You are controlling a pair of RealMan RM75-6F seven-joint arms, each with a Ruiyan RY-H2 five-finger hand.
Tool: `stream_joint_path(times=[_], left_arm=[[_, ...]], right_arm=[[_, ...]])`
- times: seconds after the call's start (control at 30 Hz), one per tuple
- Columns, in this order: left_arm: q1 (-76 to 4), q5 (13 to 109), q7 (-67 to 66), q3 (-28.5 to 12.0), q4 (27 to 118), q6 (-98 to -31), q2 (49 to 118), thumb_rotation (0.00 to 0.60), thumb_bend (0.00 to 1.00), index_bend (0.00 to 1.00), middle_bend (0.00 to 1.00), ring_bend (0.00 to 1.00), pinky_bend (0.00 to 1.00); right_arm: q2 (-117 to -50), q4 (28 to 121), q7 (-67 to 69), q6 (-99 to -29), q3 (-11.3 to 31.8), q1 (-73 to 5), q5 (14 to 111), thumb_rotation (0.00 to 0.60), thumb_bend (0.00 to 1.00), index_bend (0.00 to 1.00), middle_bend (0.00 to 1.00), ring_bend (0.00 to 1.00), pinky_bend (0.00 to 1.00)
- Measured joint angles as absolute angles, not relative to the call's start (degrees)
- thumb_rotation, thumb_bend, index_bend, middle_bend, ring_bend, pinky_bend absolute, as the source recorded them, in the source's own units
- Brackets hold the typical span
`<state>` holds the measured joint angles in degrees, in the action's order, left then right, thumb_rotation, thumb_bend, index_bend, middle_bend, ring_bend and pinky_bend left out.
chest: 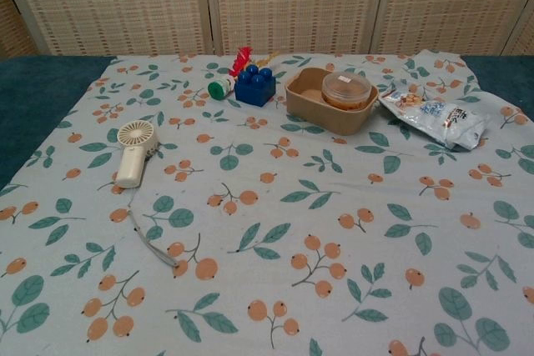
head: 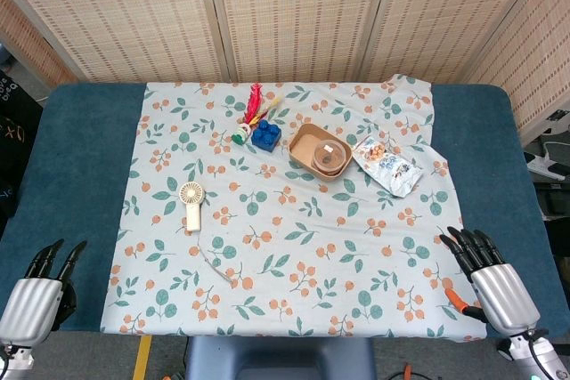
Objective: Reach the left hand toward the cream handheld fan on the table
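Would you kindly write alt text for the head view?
A cream handheld fan lies on a floral cloth, untouched; the left hand and right hand rest at the near corners, holding nothing.

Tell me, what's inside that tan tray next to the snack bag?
The tan tray holds a round clear tub with a lid, showing something orange-brown. What that filling is, and whatever lies beneath the tub, is hidden.
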<state>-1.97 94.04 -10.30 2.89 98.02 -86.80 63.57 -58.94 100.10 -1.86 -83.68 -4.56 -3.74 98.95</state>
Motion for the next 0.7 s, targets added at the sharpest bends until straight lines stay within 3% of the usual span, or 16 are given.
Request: stream_joint_path(times=[0.1, 0.2, 0.23, 0.3, 0.37, 0.4, 0.47, 0.7], left_arm=[[-2.37, 94.74, -10.34, 2.96, 97.33, -86.39, 64.29, 0.600, 0.41, 0.00, 0.00, 0.00, 0.15], [-3.29, 95.67, -10.36, 2.88, 96.36, -85.55, 65.94, 0.600, 0.48, 0.00, 0.07, 0.03, 0.28], [-3.61, 95.92, -10.37, 2.79, 95.92, -85.28, 66.69, 0.600, 0.52, 0.00, 0.16, 0.11, 0.39], [-4.50, 96.61, -10.48, 2.31, 94.51, -84.88, 68.93, 0.600, 0.67, 0.00, 0.48, 0.44, 0.75], [-5.69, 97.39, -10.58, 1.51, 92.20, -84.56, 71.90, 0.600, 0.80, 0.00, 0.72, 0.68, 0.95], [-6.28, 97.65, -10.58, 1.14, 90.94, -84.32, 73.33, 0.600, 0.86, 0.00, 0.82, 0.77, 0.99], [-7.97, 98.00, -10.71, 0.32, 87.64, -83.18, 76.67, 0.600, 0.93, 0.00, 0.89, 0.83, 1.00], [-14.50, 95.07, -11.90, -2.27, 81.12, -73.27, 83.49, 0.600, 0.95, 0.00, 0.93, 0.87, 1.00]], right_arm=[[-58.95, 100.07, -1.91, -83.55, -4.45, -3.78, 98.67, 0.600, 0.18, 0.00, 0.00, 0.00, 0.00], [-59.07, 100.03, -2.14, -83.44, -4.26, -3.78, 98.13, 0.600, 0.18, 0.00, 0.00, 0.00, 0.00], [-59.22, 99.97, -2.26, -83.42, -4.09, -3.79, 97.80, 0.600, 0.18, 0.00, 0.00, 0.00, 0.00], [-59.48, 99.84, -2.47, -83.29, -3.85, -3.84, 97.31, 0.600, 0.18, 0.00, 0.00, 0.00, 0.00], [-59.83, 99.61, -2.85, -83.12, -3.49, -3.94, 96.76, 0.600, 0.18, 0.00, 0.00, 0.00, 0.00], [-59.98, 99.51, -3.03, -83.12, -3.33, -3.97, 96.63, 0.600, 0.18, 0.00, 0.00, 0.00, 0.00], [-60.28, 99.34, -3.34, -83.45, -3.12, -3.96, 96.68, 0.600, 0.18, 0.00, 0.00, 0.00, 0.00], [-61.43, 98.45, -4.40, -85.47, -2.32, -3.48, 96.92, 0.600, 0.18, 0.00, 0.00, 0.00, 0.00]])
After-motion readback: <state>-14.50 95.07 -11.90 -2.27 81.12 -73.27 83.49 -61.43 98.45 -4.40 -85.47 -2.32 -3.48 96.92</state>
